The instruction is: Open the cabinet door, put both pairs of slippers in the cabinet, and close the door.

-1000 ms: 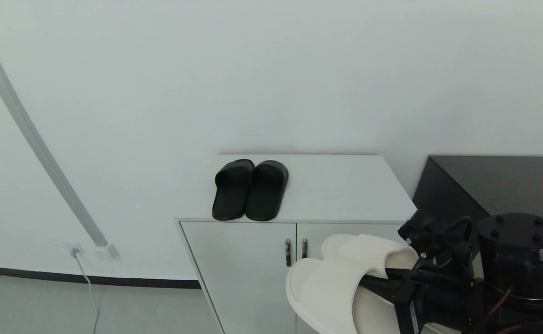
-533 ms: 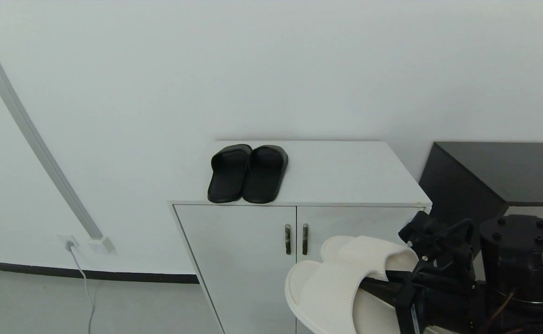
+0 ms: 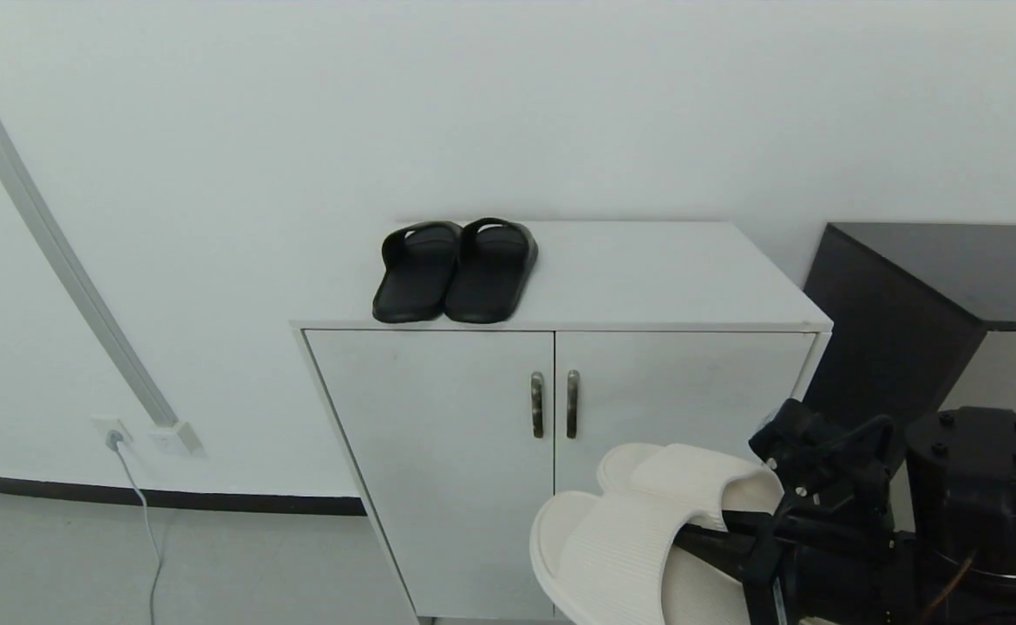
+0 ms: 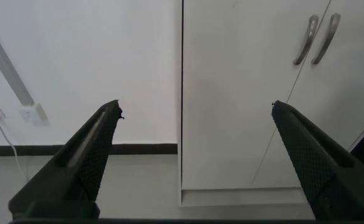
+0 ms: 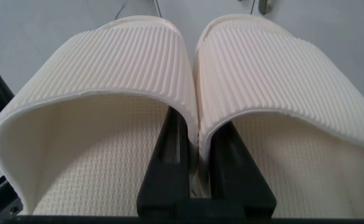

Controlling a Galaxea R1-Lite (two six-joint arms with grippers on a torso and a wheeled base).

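On top of the white cabinet [image 3: 646, 278], near its left front corner, the black slippers [image 3: 455, 271] lie side by side and touching, heel ends at the front edge and straps toward the wall. Both cabinet doors [image 3: 438, 434] are shut, so what is inside cannot be seen. Their two metal handles [image 3: 554, 404] stand upright, just beside each other at the middle seam.

Low in front of the right-hand door, clear of the cabinet, the right gripper [image 3: 716, 531] holds the white slippers [image 3: 629, 529] in the air. The right wrist view shows one dark finger [image 5: 169, 155] under each ribbed strap, with the inner sides of the pair [image 5: 107, 81] pinched together between them.

The left gripper [image 4: 195, 107] hangs low, facing the cabinet's left front corner, with its fingers spread wide and nothing between them.

A wall socket [image 3: 110, 430] with a cable [image 3: 147, 529] sits low on the wall to the left. A black unit [image 3: 907, 304] stands just beside the cabinet's right side.
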